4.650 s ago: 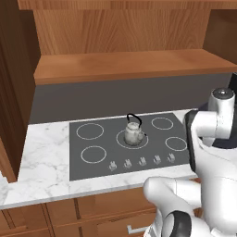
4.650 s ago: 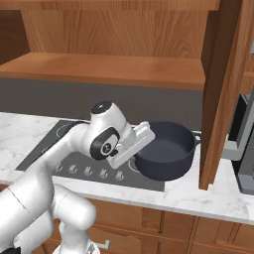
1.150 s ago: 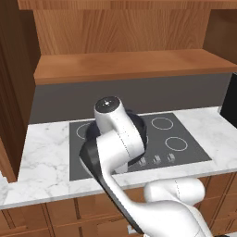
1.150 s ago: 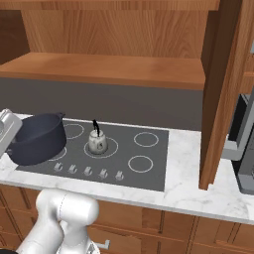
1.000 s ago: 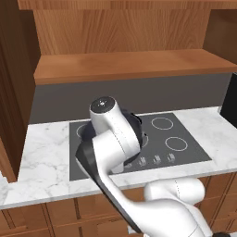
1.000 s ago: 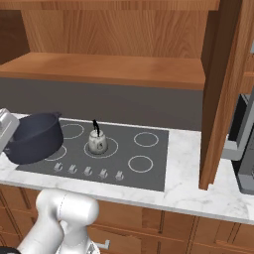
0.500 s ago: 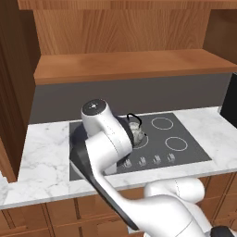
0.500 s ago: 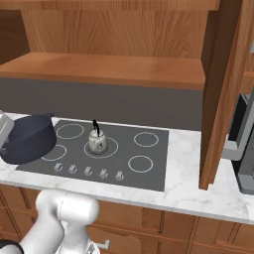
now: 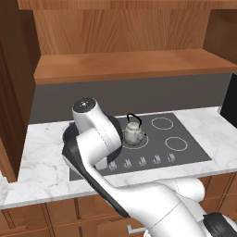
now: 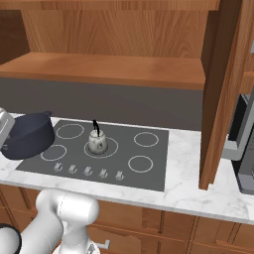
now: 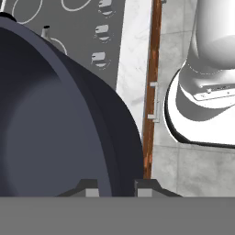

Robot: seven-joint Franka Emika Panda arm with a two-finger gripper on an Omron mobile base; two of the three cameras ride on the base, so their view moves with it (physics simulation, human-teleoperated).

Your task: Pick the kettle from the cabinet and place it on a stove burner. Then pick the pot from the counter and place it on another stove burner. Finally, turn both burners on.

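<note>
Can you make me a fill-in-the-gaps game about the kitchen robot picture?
1. The kettle sits on the ___.
2. The end effector is shut on the rim of the ___.
3. The pot is to the ___ of the kettle in the right base view.

Missing words: cooktop; pot; left

Base views flank arm, facing forward-down, sharing cooktop (image 9: 152, 139); hand view very close, seemingly looking down.
</note>
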